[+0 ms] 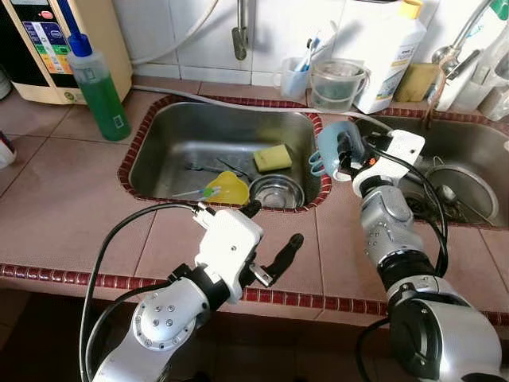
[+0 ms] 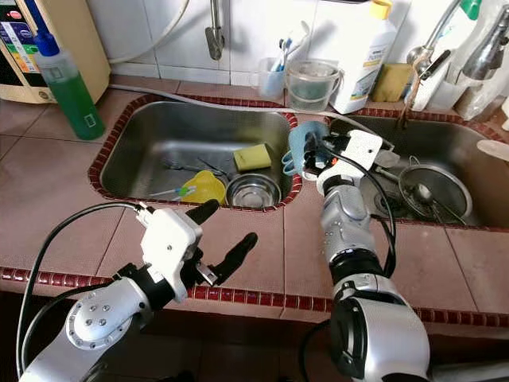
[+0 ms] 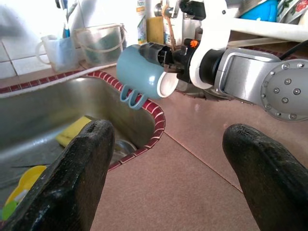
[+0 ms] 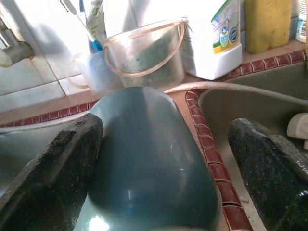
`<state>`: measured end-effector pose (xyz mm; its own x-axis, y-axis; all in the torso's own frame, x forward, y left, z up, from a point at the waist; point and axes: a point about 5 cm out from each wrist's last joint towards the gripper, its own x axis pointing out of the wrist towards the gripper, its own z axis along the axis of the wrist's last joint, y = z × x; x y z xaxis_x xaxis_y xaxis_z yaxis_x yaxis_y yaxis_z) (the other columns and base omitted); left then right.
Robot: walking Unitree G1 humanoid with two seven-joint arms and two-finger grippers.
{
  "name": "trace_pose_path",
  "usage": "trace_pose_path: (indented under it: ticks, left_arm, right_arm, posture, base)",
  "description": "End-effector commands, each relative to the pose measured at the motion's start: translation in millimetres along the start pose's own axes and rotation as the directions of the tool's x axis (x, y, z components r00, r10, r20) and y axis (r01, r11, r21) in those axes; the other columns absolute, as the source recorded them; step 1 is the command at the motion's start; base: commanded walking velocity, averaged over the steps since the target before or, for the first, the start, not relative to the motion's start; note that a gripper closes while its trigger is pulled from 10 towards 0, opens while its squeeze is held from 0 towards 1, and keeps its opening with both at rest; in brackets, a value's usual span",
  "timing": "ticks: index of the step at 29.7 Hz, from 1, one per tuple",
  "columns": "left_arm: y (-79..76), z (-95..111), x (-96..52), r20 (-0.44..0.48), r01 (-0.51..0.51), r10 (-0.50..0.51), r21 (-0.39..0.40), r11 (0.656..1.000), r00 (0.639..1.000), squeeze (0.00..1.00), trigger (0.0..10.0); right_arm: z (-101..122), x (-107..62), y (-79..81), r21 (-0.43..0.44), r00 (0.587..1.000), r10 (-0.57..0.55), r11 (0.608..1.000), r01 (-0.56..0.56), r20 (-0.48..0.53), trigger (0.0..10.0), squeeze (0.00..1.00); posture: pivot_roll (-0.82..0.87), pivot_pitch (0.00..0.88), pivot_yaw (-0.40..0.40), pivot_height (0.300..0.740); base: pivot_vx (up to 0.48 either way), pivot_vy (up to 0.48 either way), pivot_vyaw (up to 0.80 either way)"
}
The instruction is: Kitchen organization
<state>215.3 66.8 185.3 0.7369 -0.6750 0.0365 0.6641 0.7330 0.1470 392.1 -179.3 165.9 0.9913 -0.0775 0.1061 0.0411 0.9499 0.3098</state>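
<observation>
My right gripper [image 1: 343, 155] is open around a light-blue mug [image 1: 328, 146], which lies on its side, handle down, on the tiled divider between the two sinks. In the right wrist view the mug [image 4: 144, 159] sits between the black fingers [image 4: 48, 168]. The left wrist view shows the mug [image 3: 142, 72] at the red sink rim. Over the front counter, my left gripper [image 1: 274, 224] stands open with nothing between its fingers. The left sink [image 1: 167, 127] holds a yellow sponge [image 1: 273, 157], a steel bowl [image 1: 276, 191], a yellow plastic piece [image 1: 229, 189] and some utensils.
A green soap bottle [image 1: 99, 87] stands at the back left beside a beige appliance [image 1: 48, 40]. A clear bucket [image 1: 338, 83], a cup with toothbrushes [image 1: 294, 76] and a white jug [image 1: 386, 48] line the wall. The right sink [image 1: 477, 151] holds a strainer [image 1: 469, 195].
</observation>
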Motion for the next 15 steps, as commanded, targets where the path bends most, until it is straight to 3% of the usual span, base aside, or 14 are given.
trace_pose_path:
  ticks: [1, 9, 15]
  left_arm:
    - [-0.8, 5, -1.7, 0.022, 0.011, -0.011, 0.012, 1.000, 1.000, 0.00, 10.0]
    - [0.5, 5, -1.9, 0.022, 0.015, -0.015, 0.017, 1.000, 1.000, 0.00, 10.0]
    - [1.2, 5, -2.1, 0.018, 0.017, -0.017, 0.019, 1.000, 1.000, 0.00, 10.0]
  right_arm:
    - [-33, -15.8, -18.7, 0.002, 0.987, -0.090, 0.996, 0.092, -0.133, 10.0, 0.00]
    - [-37, -19.8, -20.0, 0.003, 0.988, -0.099, 0.995, 0.100, -0.123, 10.0, 0.00]
    - [-24, -20.0, -20.2, 0.050, 0.996, -0.091, 0.995, 0.092, -0.016, 10.0, 0.00]
  posture:
    - [-0.07, 0.164, 0.005, 0.740]
    - [-0.07, 0.167, 0.012, 0.740]
    - [-0.07, 0.171, 0.013, 0.740]
  base:
    - [0.000, 0.000, 0.00]
    - [0.000, 0.000, 0.00]
    - [0.000, 0.000, 0.00]
